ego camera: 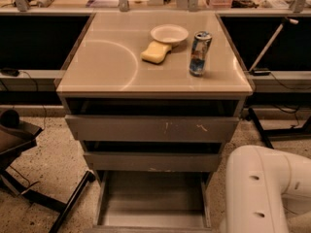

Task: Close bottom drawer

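My gripper is out of frame, so I cannot tell its state; only the white arm link (262, 188) shows, nearest me. Just left of that link, the bottom drawer (153, 203) stands pulled well out, its travel running straight away under the tabletop (97, 67).
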Robot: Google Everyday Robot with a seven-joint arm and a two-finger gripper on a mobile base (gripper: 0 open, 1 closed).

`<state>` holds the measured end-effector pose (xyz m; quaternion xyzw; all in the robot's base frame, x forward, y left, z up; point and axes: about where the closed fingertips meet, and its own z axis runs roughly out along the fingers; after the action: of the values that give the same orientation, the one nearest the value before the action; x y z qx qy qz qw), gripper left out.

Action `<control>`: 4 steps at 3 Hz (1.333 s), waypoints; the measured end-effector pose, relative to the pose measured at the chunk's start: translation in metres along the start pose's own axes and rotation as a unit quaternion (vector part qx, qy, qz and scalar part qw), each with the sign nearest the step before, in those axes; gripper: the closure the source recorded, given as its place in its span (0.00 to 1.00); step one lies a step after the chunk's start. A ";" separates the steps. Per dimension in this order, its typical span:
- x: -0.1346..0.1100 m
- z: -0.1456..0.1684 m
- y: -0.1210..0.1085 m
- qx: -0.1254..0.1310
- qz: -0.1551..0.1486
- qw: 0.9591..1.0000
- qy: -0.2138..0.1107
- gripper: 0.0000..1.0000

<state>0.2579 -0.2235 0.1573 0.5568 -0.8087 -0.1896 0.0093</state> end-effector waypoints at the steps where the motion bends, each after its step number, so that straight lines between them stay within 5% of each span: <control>1: -0.010 0.002 -0.030 0.019 -0.002 1.000 -0.008 0.00; 2: 0.005 0.013 -0.030 0.000 0.014 1.000 -0.006 0.00; 4: -0.036 0.067 -0.062 -0.061 -0.009 0.998 0.011 0.00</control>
<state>0.3124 -0.1900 0.0829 0.5642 -0.7905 -0.2329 0.0505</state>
